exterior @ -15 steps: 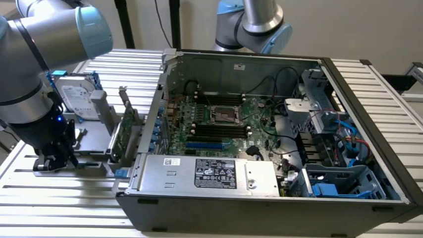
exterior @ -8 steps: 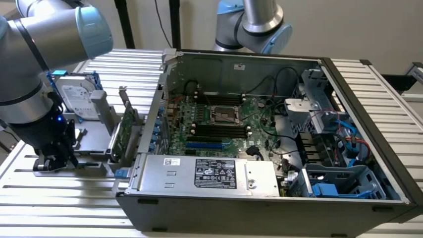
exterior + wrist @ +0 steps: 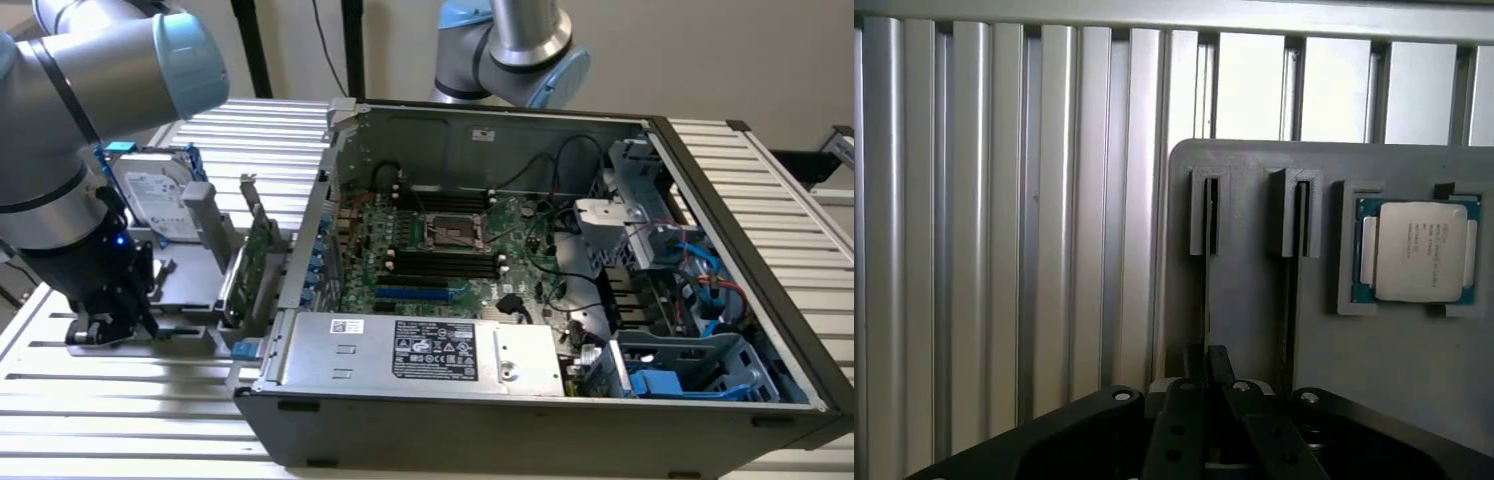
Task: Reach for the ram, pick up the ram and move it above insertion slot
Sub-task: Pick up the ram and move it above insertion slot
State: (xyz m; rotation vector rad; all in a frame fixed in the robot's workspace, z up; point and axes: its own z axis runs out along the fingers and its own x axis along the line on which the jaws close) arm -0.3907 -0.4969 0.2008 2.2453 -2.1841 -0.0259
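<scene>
In the wrist view the ram stands on edge in a slot of a grey holder, a thin dark line running straight to the tip of the end effector. The end effector is clenched. A processor lies in a recess nearby. The holder rests on the bench, at the exterior view's left of the open computer case.
</scene>
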